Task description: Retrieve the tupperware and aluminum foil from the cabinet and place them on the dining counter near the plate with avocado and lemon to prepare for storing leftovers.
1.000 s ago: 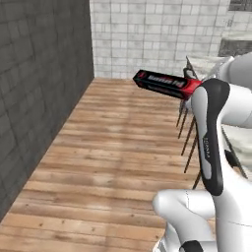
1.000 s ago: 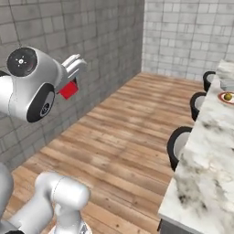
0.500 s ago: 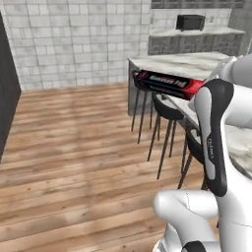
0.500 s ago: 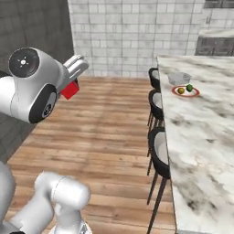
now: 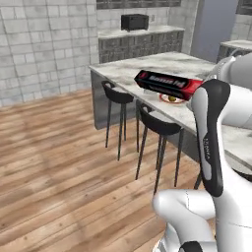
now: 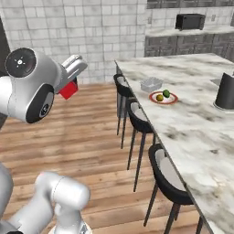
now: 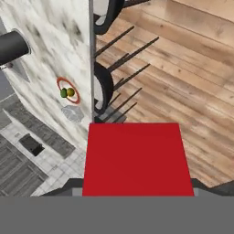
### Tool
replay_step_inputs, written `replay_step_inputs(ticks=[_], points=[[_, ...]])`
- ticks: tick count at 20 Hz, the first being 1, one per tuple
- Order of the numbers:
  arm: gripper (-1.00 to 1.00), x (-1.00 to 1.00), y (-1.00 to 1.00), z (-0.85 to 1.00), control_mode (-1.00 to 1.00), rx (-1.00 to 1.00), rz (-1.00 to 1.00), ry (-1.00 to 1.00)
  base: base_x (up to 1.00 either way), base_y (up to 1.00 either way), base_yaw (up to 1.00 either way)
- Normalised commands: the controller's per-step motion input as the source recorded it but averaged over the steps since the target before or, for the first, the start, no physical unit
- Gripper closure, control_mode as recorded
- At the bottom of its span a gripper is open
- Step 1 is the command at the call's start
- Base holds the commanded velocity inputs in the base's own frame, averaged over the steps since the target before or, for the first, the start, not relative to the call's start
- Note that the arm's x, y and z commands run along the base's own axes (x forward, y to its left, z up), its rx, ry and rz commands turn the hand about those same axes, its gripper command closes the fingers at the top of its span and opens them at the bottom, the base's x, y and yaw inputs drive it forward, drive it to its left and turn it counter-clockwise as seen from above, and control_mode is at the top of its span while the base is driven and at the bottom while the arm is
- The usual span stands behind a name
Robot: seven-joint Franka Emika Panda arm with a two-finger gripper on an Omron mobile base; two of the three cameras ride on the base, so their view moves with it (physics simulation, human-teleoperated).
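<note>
The jaws are closed on the aluminum foil (image 5: 168,84) — the long black box with red ends lies level, pointing lengthwise out from the hand, held up in the air well above the wood floor (image 5: 59,167) and short of the dining counter (image 6: 192,109). In the hand view its red end (image 7: 138,160) sits square between the gripper (image 7: 137,185), whose finger tips are hidden behind the box. The arm (image 5: 211,133) stands folded: its upper link rises steeply with the dark-jointed elbow high, and the wrist reaches forward from it; in the right base view the big wrist joint (image 6: 29,84) sits at the left with the box's red end (image 6: 68,89) poking out beside the hand. Out on the marble top, near the long edge that faces the stools, lie one red-rimmed plate (image 6: 163,97) bearing one green avocado (image 6: 166,93) and one yellow lemon (image 6: 159,97), side by side. One tupperware container (image 6: 151,84) rests just beyond the plate, close to it but apart. Three black stools (image 6: 137,114) line that edge in the right base view. A dark round vessel (image 6: 226,91) stands further in on the counter, and one black toaster (image 6: 190,21) sits on the small counter by the back wall.
</note>
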Motion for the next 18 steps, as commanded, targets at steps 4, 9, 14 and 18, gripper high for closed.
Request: replay_step_inputs(ticks=[4, 9, 14, 18], points=[[1.0, 0.0, 0.0, 0.0, 1.0, 0.0, 0.0, 0.0, 1.0, 0.43, -0.49], [1.0, 0.0, 0.0, 0.0, 1.0, 0.0, 0.0, 0.0, 1.0, 0.49, -0.51], [1.0, 0.0, 0.0, 0.0, 1.0, 0.0, 0.0, 0.0, 0.91, 0.48, -0.57], [1.0, 0.0, 0.0, 0.0, 1.0, 0.0, 0.0, 0.0, 0.84, 0.49, -0.59]])
